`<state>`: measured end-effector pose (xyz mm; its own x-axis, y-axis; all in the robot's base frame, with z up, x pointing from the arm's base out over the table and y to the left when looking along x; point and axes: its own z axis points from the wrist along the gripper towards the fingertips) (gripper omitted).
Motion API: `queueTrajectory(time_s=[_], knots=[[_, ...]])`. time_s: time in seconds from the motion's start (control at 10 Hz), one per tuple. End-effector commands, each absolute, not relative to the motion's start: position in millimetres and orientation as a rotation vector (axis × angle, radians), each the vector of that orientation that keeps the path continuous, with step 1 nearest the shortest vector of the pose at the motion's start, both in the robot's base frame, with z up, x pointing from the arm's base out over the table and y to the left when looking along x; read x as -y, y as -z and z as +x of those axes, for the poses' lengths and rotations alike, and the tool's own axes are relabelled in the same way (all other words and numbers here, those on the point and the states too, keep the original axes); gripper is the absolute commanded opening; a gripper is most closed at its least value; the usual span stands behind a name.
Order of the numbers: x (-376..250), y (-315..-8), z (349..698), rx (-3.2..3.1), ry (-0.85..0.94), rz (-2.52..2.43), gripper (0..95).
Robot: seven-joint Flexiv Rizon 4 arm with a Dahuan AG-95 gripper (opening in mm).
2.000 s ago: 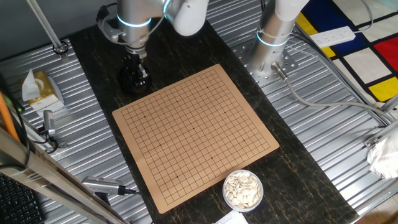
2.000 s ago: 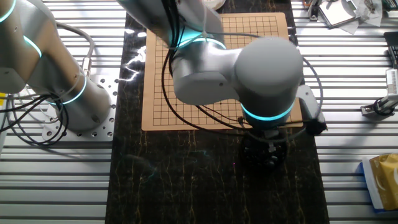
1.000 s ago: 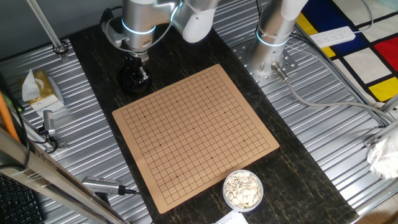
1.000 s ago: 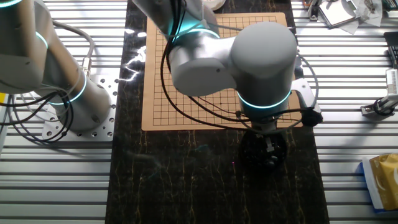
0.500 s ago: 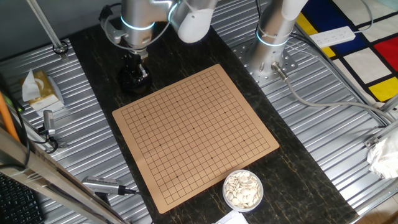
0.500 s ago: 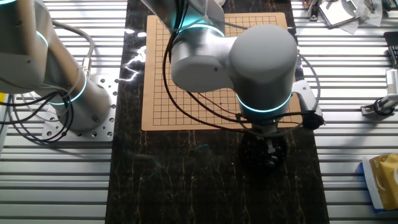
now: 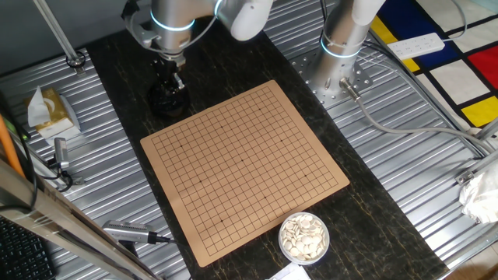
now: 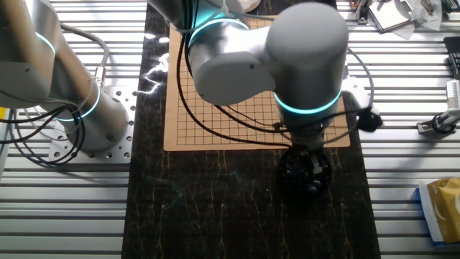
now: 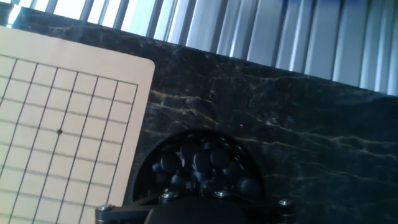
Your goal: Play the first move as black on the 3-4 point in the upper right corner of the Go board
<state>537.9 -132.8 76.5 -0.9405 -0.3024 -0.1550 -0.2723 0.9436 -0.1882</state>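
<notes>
In your hand view, a round black bowl (image 9: 202, 171) sits at the lower centre on a dark marble-patterned mat (image 9: 298, 124). The bowl is filled with glossy black stones (image 9: 205, 163), heaped together. The bottom edge of the frame is covered by the dark gripper body (image 9: 199, 211), which hides the near part of the bowl; no fingertips appear. At the left you see one rounded corner of the Go board (image 9: 68, 118), with a printed star dot (image 9: 60, 131). Ribbed metal table (image 9: 261, 31) runs along the top.
</notes>
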Motion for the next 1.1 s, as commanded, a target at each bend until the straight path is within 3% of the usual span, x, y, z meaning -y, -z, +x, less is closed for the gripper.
queueTrajectory(time_s=[0.1, 0.7, 1.0, 1.1], knots=[[132.3, -84.2, 541.2, -2.902, 0.304, -0.446, 0.0], [119.2, -106.2, 553.0, -2.869, 0.381, -0.467, 0.0], [110.0, -115.0, 559.3, -2.874, 0.362, -0.457, 0.0], [104.3, -115.1, 563.4, -2.888, 0.274, -0.439, 0.0]])
